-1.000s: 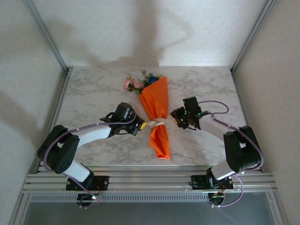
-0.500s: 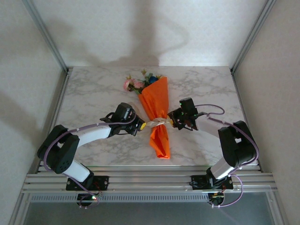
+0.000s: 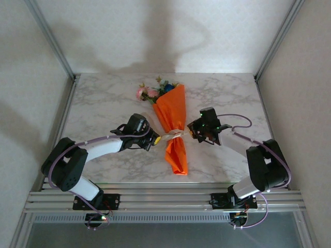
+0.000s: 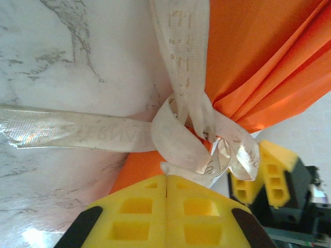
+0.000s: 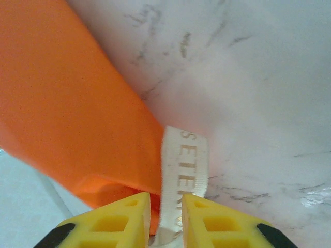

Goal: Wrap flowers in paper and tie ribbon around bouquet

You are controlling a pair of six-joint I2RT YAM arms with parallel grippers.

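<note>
The bouquet [image 3: 173,111] lies on the marble table, an orange paper [image 4: 258,57] cone with the flowers [image 3: 150,93] showing pink and blue at its far end. The cream ribbon [image 4: 191,139] is knotted round its narrow waist [image 3: 175,136]. My left gripper [image 3: 156,139] sits just left of the waist, its yellow pads [image 4: 134,212] pressed together on a ribbon end at the knot. My right gripper [image 3: 192,130] is just right of the waist. Its jaws stand a ribbon's width apart, and a printed ribbon tail [image 5: 183,165] lies flat between them beside the paper [image 5: 67,103].
A loose ribbon tail [image 4: 67,132] runs left across the marble table [image 3: 103,103]. Metal frame posts [image 3: 67,103] and white walls close in both sides and the back. The bouquet's flared tail [image 3: 177,160] points at the near rail.
My right gripper has stayed just right of the bouquet's waist and its jaws have narrowed around the ribbon tail. The left gripper and the bouquet have stayed put.
</note>
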